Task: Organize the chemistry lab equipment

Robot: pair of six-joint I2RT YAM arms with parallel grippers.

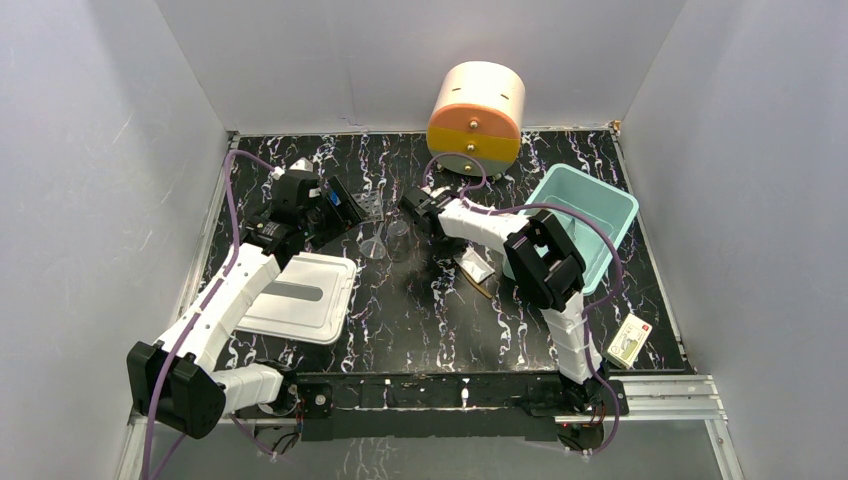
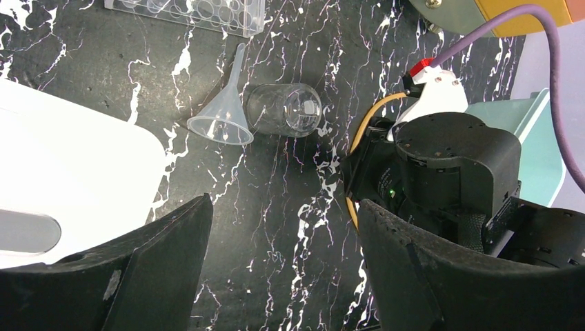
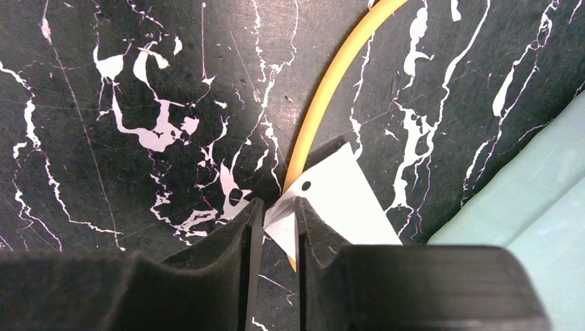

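Note:
My right gripper (image 3: 276, 207) is shut on a corner of the small bag's white header (image 3: 331, 200), low over the black marble table. The tan rubber tubing (image 3: 338, 76) runs under the bag. In the top view the bag (image 1: 475, 265) lies left of the teal bin, with the right gripper (image 1: 450, 248) at its far left corner. My left gripper (image 2: 284, 207) is open and empty above bare table. Ahead of it lie a clear plastic funnel (image 2: 221, 117) and a clear cup (image 2: 284, 109) on its side, with the clear grid tube rack (image 2: 193, 10) beyond. The left gripper (image 1: 345, 207) is beside the rack (image 1: 372, 205).
A white flat lid (image 1: 300, 295) lies at the left under my left arm. A teal bin (image 1: 580, 225) stands at the right. The cream-and-orange round drawer unit (image 1: 478, 115) is at the back. A small card box with a red mark (image 1: 628, 340) lies near the front right.

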